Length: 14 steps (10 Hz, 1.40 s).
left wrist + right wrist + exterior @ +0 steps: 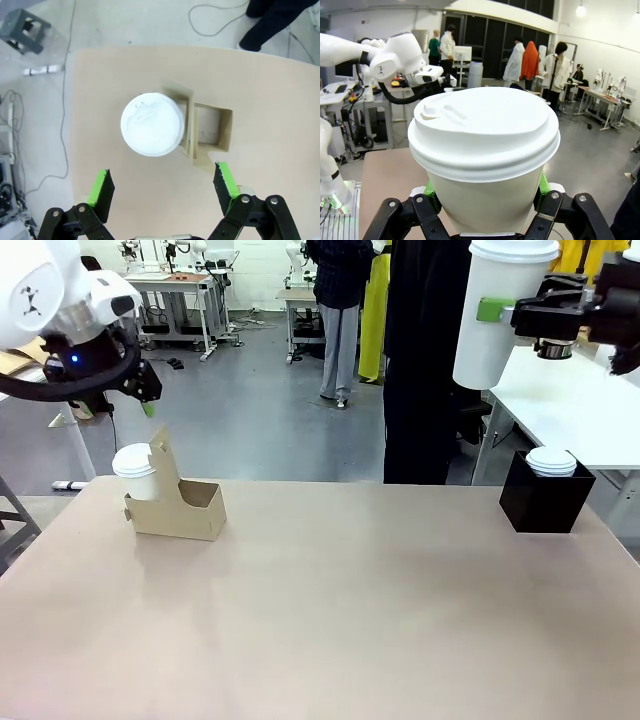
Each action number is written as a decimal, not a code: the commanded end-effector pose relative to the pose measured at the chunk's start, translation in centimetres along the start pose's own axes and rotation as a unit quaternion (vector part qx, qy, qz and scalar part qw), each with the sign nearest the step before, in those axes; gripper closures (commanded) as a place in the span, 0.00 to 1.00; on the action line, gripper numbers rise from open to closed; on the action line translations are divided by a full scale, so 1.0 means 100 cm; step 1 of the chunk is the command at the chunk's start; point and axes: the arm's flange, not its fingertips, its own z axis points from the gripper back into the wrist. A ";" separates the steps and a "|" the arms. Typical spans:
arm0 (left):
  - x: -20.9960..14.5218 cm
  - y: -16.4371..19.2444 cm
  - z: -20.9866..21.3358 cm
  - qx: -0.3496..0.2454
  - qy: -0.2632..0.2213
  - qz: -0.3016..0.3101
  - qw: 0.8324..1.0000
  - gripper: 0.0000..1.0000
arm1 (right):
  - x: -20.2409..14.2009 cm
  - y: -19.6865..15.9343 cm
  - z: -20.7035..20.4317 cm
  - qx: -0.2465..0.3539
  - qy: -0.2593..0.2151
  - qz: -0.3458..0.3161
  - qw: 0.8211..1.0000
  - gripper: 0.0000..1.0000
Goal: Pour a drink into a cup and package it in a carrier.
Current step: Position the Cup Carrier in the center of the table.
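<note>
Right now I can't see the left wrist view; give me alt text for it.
Seen from above, a white lidded cup sits in one slot of the brown cardboard carrier on the tan table; the slot beside it is empty. The left gripper hangs over them, green-padded jaws open, holding nothing.

Beyond the tan table (330,620) stretches a glossy grey floor (250,410), with white workbenches (165,282) past its far-left corner, a white side table (575,405) off its right edge, and tall dark windows (495,45) across the room.
</note>
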 end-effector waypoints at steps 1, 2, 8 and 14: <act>-0.004 0.002 -0.014 -0.025 0.007 0.012 1.000 0.00 | 0.002 -0.001 0.000 0.000 -0.005 0.003 1.000 0.20; -0.005 0.004 -0.025 -0.035 0.013 0.010 0.999 0.00 | 0.002 -0.001 0.000 0.000 -0.005 0.003 1.000 0.20; -0.001 0.001 -0.026 -0.016 0.018 0.012 1.000 0.00 | 0.002 -0.001 0.000 0.000 -0.005 0.003 1.000 0.20; 0.020 -0.026 -0.057 0.003 0.039 0.010 0.999 0.00 | 0.002 -0.001 0.000 0.000 -0.005 0.003 1.000 0.20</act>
